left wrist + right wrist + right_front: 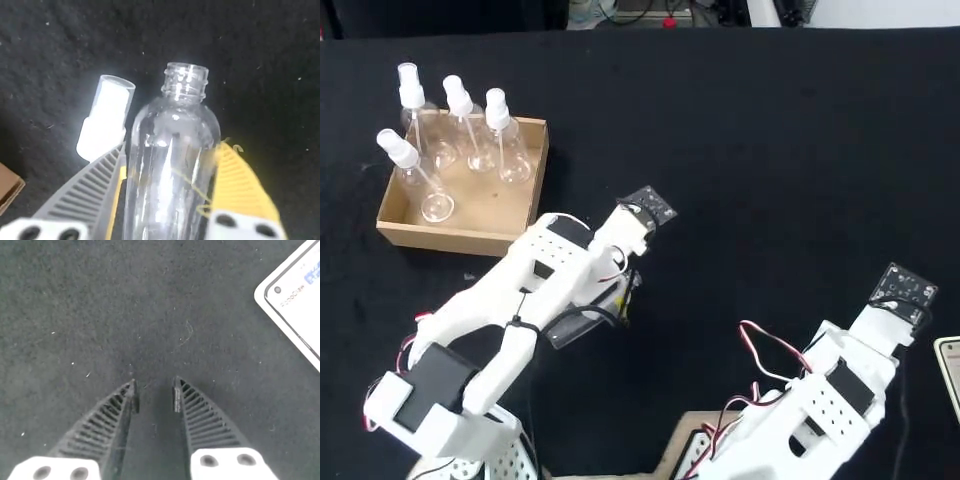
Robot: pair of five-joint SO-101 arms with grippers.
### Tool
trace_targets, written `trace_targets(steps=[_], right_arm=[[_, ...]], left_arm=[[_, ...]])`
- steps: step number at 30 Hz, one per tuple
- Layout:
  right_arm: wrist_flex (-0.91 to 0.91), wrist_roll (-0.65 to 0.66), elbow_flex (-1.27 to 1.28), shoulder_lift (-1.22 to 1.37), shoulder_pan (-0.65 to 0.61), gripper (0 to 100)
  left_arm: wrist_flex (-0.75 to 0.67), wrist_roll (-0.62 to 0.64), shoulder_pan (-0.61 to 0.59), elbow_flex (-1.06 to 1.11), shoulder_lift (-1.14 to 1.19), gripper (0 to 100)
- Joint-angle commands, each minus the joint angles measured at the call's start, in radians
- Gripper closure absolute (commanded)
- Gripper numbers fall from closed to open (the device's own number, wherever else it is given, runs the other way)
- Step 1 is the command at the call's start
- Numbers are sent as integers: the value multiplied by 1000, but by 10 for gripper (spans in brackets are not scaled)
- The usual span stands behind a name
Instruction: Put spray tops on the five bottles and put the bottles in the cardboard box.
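Note:
A clear bottle (pixel 176 120) with a bare threaded neck sits between the grey and yellow fingers of my left gripper (pixel 172 146), which is closing on its body. A loose white spray top (pixel 106 117) lies on the black cloth right beside the bottle's neck. In the high view my left arm (pixel 565 268) stands just in front of the cardboard box (pixel 460 238), covering the bottle. Several bottles (pixel 470 135) with spray tops stand in the box. My right gripper (pixel 154 390) hovers low over bare cloth, slightly open with nothing between its fingers.
A white-cased phone (pixel 295 300) lies near my right gripper, at the table's right edge (pixel 950 365). My right arm (pixel 840 390) is at the front right. Black cloth covers the table between the arms and behind them.

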Motion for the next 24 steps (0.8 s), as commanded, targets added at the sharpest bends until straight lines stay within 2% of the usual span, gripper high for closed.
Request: trace_targets(steps=[1, 6, 10, 14, 19, 23, 24], right_arm=[[-20, 12, -5, -24, 15, 879], [-20, 12, -5, -24, 15, 879], [-17, 12, -19, -24, -44, 878], [54, 12, -79, -24, -224, 878], [315, 12, -309, -22, -483, 878], [471, -14, -486, -15, -769, 878], [480, -60, -510, -15, -844, 878]], left_arm=[[52, 6, 12, -2, -71, 838], [195, 0, -33, 2, -255, 870], [315, -2, -148, 5, -457, 872], [399, -2, -289, 18, -608, 873], [437, -2, -426, 81, -707, 873], [436, -2, -533, 124, -761, 873], [436, 0, -561, 136, -775, 873]])
